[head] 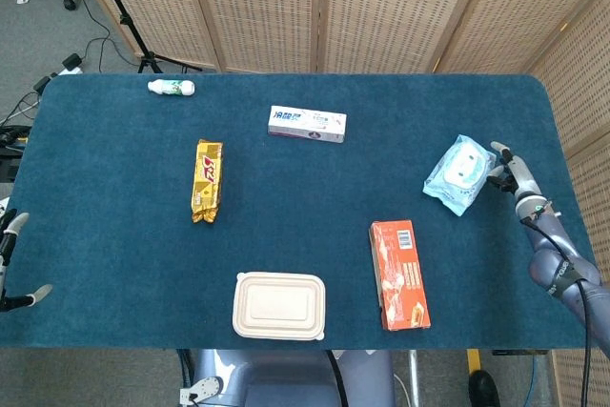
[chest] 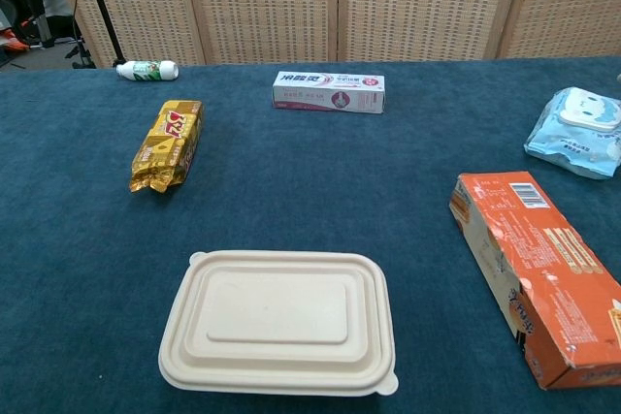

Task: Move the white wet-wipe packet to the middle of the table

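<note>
The white and pale-blue wet-wipe packet point(head: 459, 172) lies flat near the table's right edge; the chest view has it at the far right point(chest: 578, 131). My right hand point(head: 510, 171) sits just right of the packet, low over the cloth, with its fingers spread and their tips at the packet's right edge. It holds nothing. My left hand point(head: 13, 262) hangs off the table's left edge, fingers apart and empty. Neither hand appears in the chest view.
An orange box point(head: 398, 274) lies in front of the packet. A beige lidded food container point(head: 279, 305) sits at the front centre. A toothpaste box point(head: 307, 124), a yellow snack pack point(head: 206, 179) and a small bottle point(head: 172, 88) lie further left and back.
</note>
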Robot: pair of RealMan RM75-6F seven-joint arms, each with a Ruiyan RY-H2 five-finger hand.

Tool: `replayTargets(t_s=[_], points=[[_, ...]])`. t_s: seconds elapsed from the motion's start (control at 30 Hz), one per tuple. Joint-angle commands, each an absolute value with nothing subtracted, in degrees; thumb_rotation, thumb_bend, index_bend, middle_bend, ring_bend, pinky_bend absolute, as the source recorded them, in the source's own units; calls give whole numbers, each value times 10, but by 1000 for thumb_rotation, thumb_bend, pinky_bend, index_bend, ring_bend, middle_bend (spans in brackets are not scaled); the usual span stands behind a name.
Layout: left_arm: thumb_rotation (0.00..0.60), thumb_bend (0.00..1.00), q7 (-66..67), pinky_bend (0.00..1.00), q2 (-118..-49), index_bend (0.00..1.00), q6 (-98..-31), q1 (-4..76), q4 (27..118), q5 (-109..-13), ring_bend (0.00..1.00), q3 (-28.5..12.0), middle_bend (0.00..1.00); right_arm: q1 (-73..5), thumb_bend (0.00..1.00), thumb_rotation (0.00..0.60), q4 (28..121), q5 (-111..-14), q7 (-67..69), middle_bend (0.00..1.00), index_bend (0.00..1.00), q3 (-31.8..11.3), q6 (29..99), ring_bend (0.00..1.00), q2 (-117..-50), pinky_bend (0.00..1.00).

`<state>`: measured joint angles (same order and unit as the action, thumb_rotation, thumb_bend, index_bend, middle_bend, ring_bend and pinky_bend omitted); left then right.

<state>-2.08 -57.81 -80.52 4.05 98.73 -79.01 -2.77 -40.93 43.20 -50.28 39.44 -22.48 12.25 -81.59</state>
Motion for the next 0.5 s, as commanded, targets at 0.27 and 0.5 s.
replayTargets(t_s=[0.27, 0.5], points=[[600, 0, -12, 0, -580, 0, -800, 44, 989, -783, 0, -30, 0, -438, 1000, 600, 419, -470, 397, 0, 0, -249, 36, 0, -832, 129], [600, 0, -9, 0, -581, 0, -795, 46, 991, -779, 0, -30, 0, -437, 1000, 600, 484, -457, 401, 0, 0, -275, 45, 0, -833, 130]])
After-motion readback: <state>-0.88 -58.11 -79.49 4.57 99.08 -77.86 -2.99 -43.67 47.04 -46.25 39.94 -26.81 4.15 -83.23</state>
